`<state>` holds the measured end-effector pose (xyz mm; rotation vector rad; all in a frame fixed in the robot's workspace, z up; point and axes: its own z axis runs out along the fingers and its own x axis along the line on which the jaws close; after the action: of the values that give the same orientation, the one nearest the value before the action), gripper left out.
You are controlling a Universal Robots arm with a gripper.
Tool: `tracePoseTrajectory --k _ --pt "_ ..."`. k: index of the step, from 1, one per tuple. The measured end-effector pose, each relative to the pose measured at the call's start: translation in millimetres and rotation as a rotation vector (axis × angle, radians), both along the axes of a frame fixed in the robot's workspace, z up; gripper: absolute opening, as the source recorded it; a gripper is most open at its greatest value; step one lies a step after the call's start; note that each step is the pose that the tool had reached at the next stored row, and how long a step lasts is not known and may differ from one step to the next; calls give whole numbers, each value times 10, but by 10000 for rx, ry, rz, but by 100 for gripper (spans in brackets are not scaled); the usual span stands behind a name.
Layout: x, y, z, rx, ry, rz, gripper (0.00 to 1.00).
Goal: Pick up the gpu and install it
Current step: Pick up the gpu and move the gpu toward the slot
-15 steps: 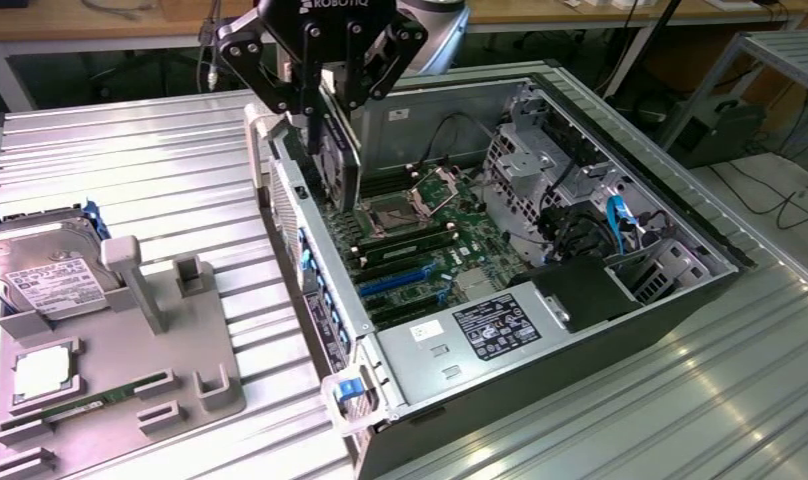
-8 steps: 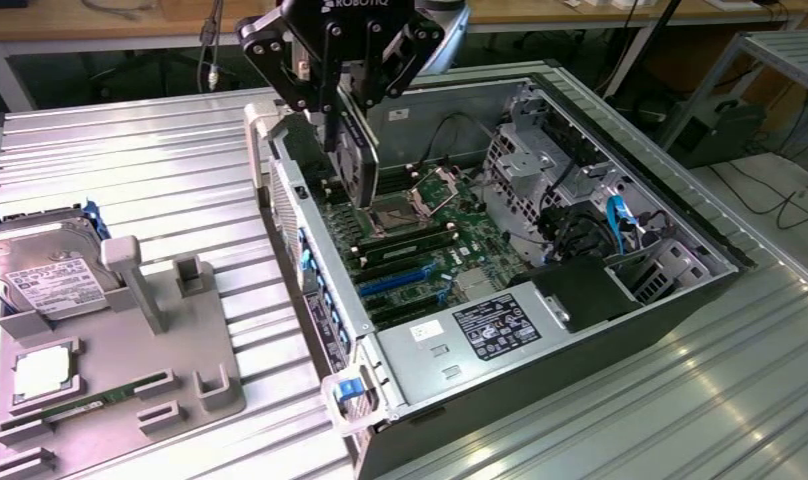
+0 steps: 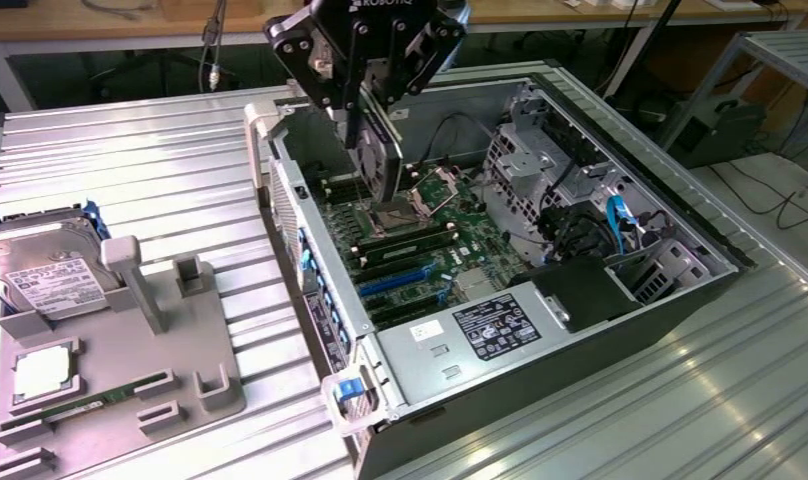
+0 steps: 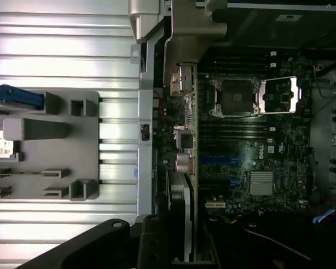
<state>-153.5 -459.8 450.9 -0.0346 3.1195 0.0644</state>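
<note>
The gpu (image 3: pixel 377 155) hangs edge-down from my gripper (image 3: pixel 367 105), a slim dark card with a silvery edge. My gripper is shut on its upper part. The card hovers above the open computer case (image 3: pixel 618 330), by its rear wall near the blue expansion slots (image 3: pixel 397 277). In the wrist view the gpu (image 4: pixel 186 168) appears edge-on along the case's rear wall, with the gripper (image 4: pixel 176 246) at its near end and the blue slots (image 4: pixel 218 160) beside it. The card does not touch the board.
A grey parts holder (image 3: pixel 177 350) stands on the ribbed metal table at the exterior view's left, with a silver hard drive (image 3: pixel 57 282), a CPU (image 3: pixel 41 372) and a thin green memory stick (image 3: pixel 91 405). Drive bays and cables (image 3: pixel 604 225) crowd the case's far side.
</note>
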Motion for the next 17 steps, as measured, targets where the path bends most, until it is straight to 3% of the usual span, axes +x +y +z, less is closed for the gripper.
tracePoseTrajectory --k 10,17 --pt "121 0 0 0 0 229 28" --pt "352 1 0 2 0 330 28"
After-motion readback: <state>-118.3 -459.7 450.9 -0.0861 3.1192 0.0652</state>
